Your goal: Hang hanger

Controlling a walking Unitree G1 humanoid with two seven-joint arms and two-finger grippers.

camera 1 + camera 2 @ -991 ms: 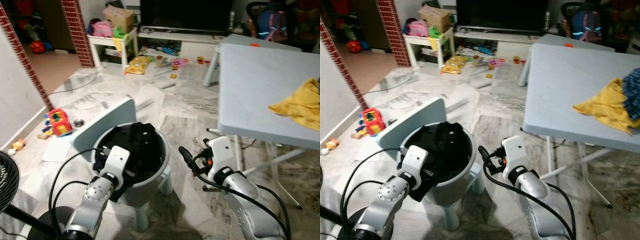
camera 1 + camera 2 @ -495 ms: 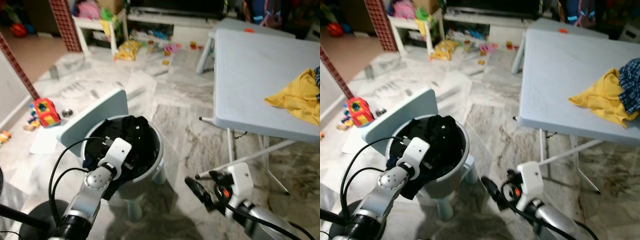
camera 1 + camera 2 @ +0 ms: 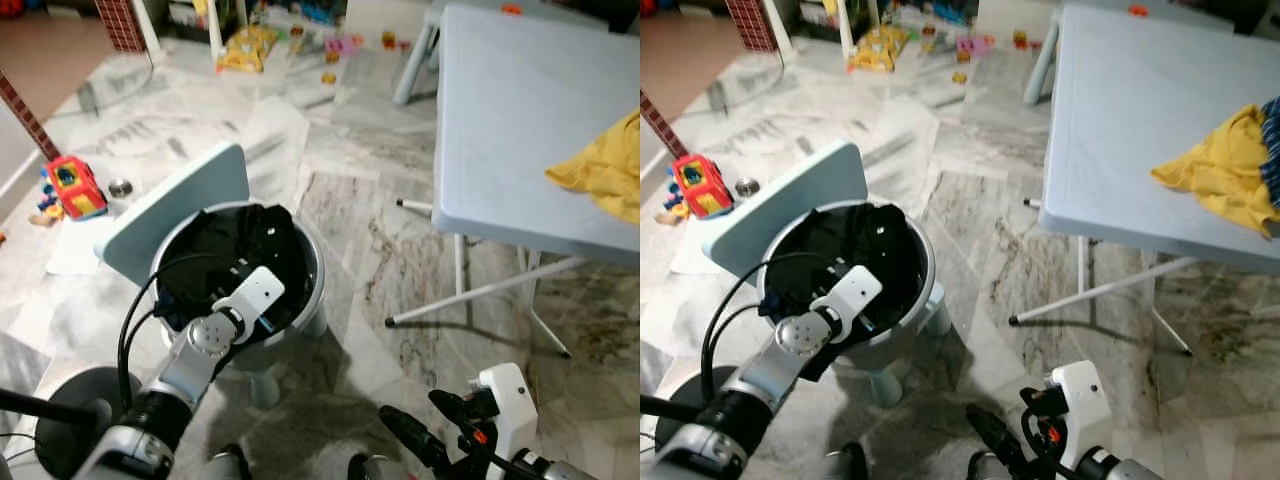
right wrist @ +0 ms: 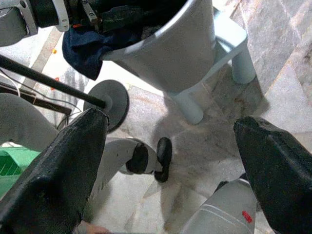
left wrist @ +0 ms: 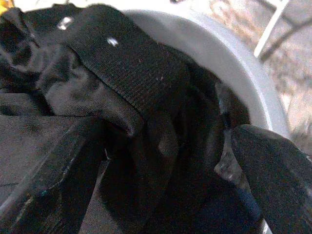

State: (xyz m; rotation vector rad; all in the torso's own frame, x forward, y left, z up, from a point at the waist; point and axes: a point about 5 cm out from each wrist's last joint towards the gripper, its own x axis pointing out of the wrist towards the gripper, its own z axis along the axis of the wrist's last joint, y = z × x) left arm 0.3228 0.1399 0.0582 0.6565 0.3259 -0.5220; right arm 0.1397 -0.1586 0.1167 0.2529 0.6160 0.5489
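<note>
A grey round basket [image 3: 316, 272] stands on a small pale blue chair and holds a heap of black clothes [image 3: 238, 238]. My left gripper [image 3: 222, 290] reaches down into the basket. In the left wrist view it is open [image 5: 161, 185], with the black fabric [image 5: 126, 73] bunched between and beyond the two fingers, and the basket's grey wall [image 5: 243, 83] lies just past them. My right gripper [image 3: 420, 442] hangs low over the marble floor to the right of the basket. It is open [image 4: 165, 165], with nothing between its fingers.
A pale blue folding table [image 3: 520, 110] stands to the right with a yellow cloth [image 3: 600, 175] on it. A black fan base [image 3: 60, 425] sits at the lower left. Toys [image 3: 70, 188] lie on the floor to the left and at the back.
The camera has tipped down and moved closer to the basket. My right arm has dropped to the bottom of the view. My left gripper stays in the basket's clothes.
</note>
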